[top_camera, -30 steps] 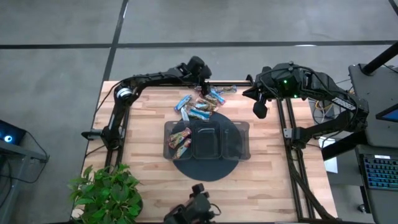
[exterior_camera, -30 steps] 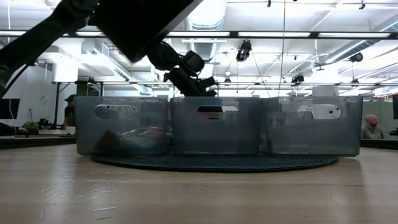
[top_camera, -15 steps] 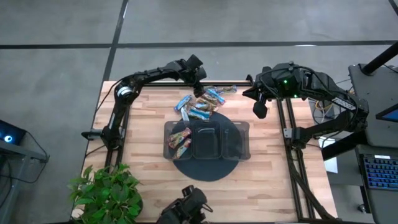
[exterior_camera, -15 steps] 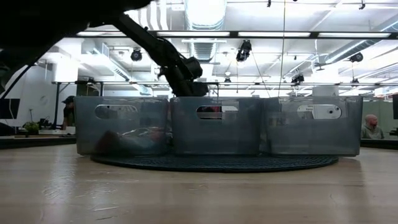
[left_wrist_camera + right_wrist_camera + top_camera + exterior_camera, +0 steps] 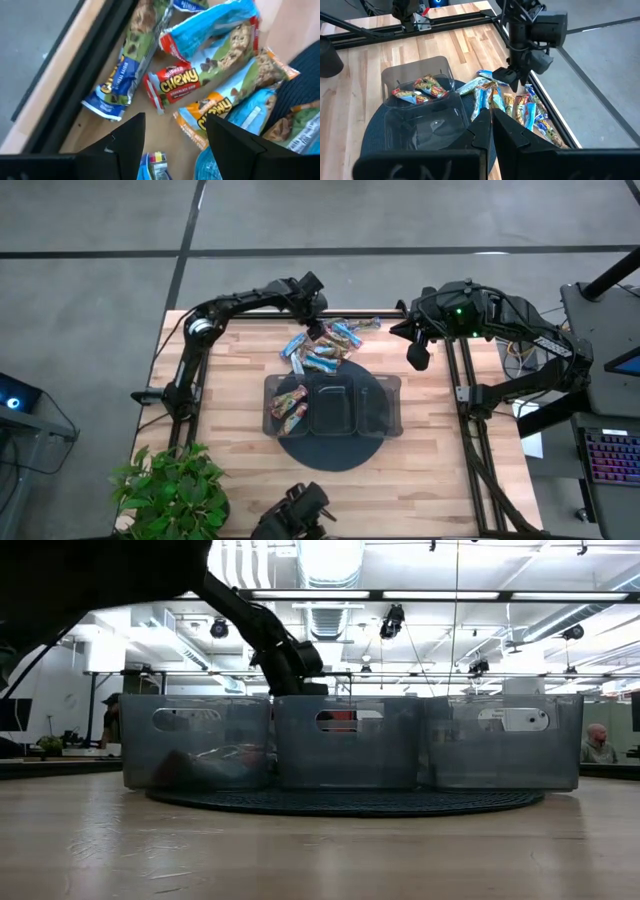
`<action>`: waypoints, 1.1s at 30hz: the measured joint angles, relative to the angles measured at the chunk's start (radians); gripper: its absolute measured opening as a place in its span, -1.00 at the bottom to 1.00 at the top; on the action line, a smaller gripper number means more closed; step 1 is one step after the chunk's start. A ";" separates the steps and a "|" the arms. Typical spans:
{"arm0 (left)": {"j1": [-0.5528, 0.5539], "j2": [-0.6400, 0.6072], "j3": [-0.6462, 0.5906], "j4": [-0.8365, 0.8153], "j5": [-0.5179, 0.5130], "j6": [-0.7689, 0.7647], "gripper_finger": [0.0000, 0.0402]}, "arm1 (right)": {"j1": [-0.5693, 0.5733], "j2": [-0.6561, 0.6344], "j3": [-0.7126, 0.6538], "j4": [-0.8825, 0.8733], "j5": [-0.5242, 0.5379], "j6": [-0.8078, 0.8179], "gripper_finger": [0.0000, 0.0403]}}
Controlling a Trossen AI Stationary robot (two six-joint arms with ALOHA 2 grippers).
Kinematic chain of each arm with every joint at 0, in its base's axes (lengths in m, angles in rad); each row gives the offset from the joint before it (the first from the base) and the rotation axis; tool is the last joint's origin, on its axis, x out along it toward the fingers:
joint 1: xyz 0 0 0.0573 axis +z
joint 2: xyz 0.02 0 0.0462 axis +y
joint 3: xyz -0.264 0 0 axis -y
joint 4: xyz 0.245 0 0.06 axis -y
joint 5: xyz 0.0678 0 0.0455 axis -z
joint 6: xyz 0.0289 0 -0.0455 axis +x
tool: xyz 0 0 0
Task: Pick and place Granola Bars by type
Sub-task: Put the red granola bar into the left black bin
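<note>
A pile of granola bars [image 5: 325, 348] lies on the wooden table at its far side, just beyond the dark three-compartment tray [image 5: 375, 405]. Light blue, dark blue and reddish-orange wrappers are mixed in it. My left gripper [image 5: 175, 132] is open and points down over the far end of the pile [image 5: 515, 107], above a red bar [image 5: 179, 85] and beside a dark blue bar [image 5: 117, 82]. A few reddish bars [image 5: 290, 405] lie in the tray's left compartment. My right gripper [image 5: 418, 358] waits shut over the table's far right part.
The tray stands on a round dark mat [image 5: 330, 452] at the table's middle; its middle and right compartments [image 5: 432, 125] hold nothing. A potted plant [image 5: 170, 490] sits at the near left corner. Black frame rails run along the far edge [image 5: 95, 60] and the right side [image 5: 470, 430].
My left gripper has shifted a little toward the table's left edge, staying over the far end of the pile. The bars and the right arm have kept still.
</note>
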 joint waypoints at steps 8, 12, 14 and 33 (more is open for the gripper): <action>0.002 0.002 -0.124 0.175 0.065 -0.069 -0.04 | 0.000 0.000 0.000 0.000 0.000 0.000 -0.96; 0.002 0.002 -0.166 0.257 0.070 -0.109 -0.04 | 0.000 0.000 0.000 -0.001 -0.001 0.000 -0.96; 0.002 0.002 -0.173 0.266 0.073 -0.115 -0.04 | 0.000 0.000 0.000 -0.001 -0.001 0.000 -0.96; 0.023 0.002 -0.181 0.357 0.098 -0.156 -0.04 | 0.000 0.000 0.000 -0.001 -0.001 -0.004 -0.96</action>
